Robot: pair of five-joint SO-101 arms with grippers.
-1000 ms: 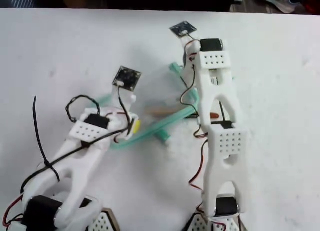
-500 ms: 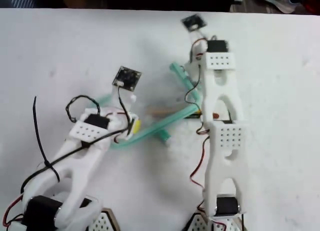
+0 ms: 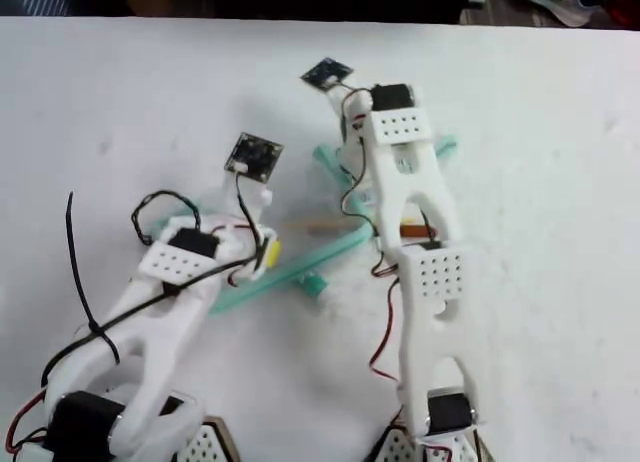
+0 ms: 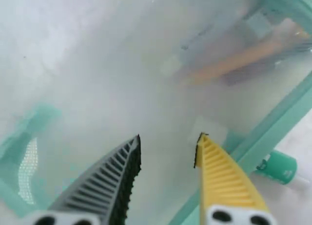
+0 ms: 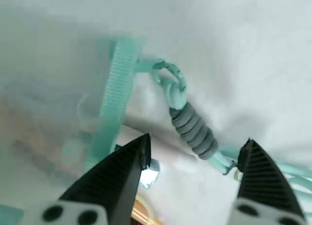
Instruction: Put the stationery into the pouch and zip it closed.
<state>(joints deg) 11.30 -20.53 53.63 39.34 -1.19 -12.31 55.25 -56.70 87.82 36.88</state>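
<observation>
We are hovering: left pincer parted over the translucent pouch, right pincer wide above its zipper pull.

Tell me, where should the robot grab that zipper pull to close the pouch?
Probably the grey ribbed bead on the teal cord, taken from above across its narrow width. It lies flat on the table, between the right gripper's open fingers, and its ridges should resist slipping.
</observation>
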